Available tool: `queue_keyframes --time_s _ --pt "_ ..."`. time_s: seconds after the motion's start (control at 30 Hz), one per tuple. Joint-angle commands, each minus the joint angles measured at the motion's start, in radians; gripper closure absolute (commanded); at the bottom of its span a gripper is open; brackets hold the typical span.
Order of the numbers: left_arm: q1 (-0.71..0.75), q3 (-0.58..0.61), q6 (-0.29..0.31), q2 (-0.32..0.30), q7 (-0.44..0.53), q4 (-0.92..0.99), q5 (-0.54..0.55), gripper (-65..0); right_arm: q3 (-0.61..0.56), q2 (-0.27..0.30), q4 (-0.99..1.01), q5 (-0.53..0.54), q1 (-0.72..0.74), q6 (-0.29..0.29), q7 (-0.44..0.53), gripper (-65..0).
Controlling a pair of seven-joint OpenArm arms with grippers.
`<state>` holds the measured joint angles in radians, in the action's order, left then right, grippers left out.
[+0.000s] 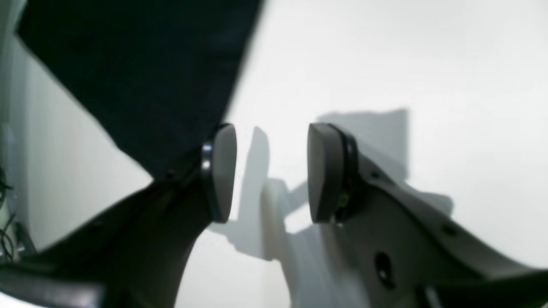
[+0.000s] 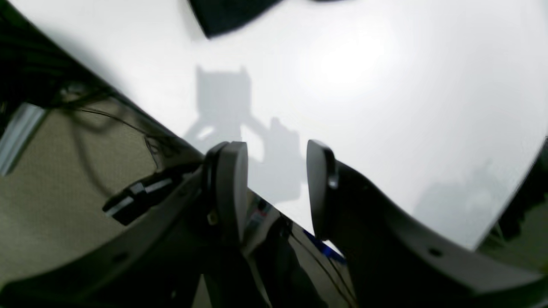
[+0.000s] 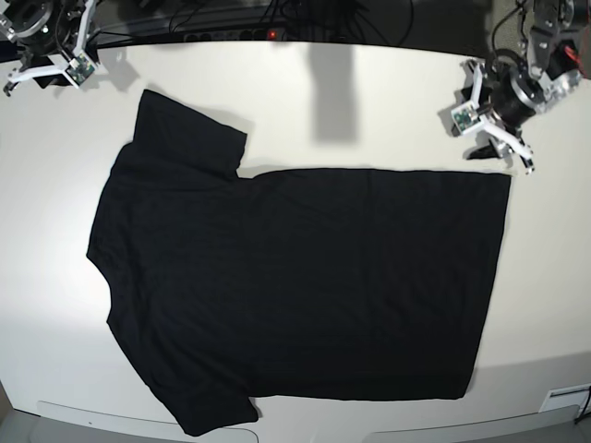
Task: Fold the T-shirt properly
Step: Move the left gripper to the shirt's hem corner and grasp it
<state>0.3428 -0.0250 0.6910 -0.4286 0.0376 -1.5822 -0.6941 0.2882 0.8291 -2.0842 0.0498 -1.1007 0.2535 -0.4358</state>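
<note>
The black T-shirt lies spread flat on the white table, plain side up, sleeves at the left and hem at the right. My left gripper hovers open over bare table, with the shirt's edge just beside its left finger and nothing between the pads. In the base view this left gripper sits just above the shirt's far right corner. My right gripper is open and empty at the table's edge, and a shirt corner shows far ahead. In the base view the right gripper is at the far left corner.
Cables and a power strip run along the table's back edge. Carpeted floor and wiring lie beyond the table edge under the right gripper. White table surrounds the shirt on all sides.
</note>
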Motion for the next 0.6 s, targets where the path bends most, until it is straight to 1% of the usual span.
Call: queue_keyframes --time_s 0.0,0.07,0.2,0.33,0.4,0.47,0.57 --pt "-0.020 0.003 0.007 -0.021 -0.029 0.016 -0.023 -26.7 0.009 0.010 -0.015 0.003 -0.008 -0.041 0.009 -23.3" --pt "-0.060 0.008 0.007 -0.036 -0.026 0.055 -0.022 -26.7 0.009 0.010 -0.015 0.003 -0.008 -0.053 0.008 -23.3" --pt "-0.134 0.008 0.007 -0.068 0.003 0.138 -0.021 -26.7 0.009 0.010 -0.015 0.002 -0.008 -0.054 0.008 -23.3" --pt "-0.208 0.015 0.007 -0.074 0.015 0.247 -0.025 -26.7 0.009 0.010 -0.016 0.002 -0.008 -0.069 0.004 -23.3" --pt "-0.246 0.043 0.007 -0.074 0.015 0.298 -0.058 -26.7 0.009 0.010 -0.016 -0.008 -0.008 -0.080 0.002 -23.3" --pt "-0.279 0.087 0.007 -0.074 0.015 0.338 -0.085 -26.7 0.009 0.010 -0.016 -0.045 -0.008 -0.084 0.001 -23.3" --pt "-0.306 0.154 0.007 -0.074 0.005 0.367 -0.095 -26.7 0.009 0.010 -0.017 -0.074 -0.008 -0.126 -0.024 -23.3"
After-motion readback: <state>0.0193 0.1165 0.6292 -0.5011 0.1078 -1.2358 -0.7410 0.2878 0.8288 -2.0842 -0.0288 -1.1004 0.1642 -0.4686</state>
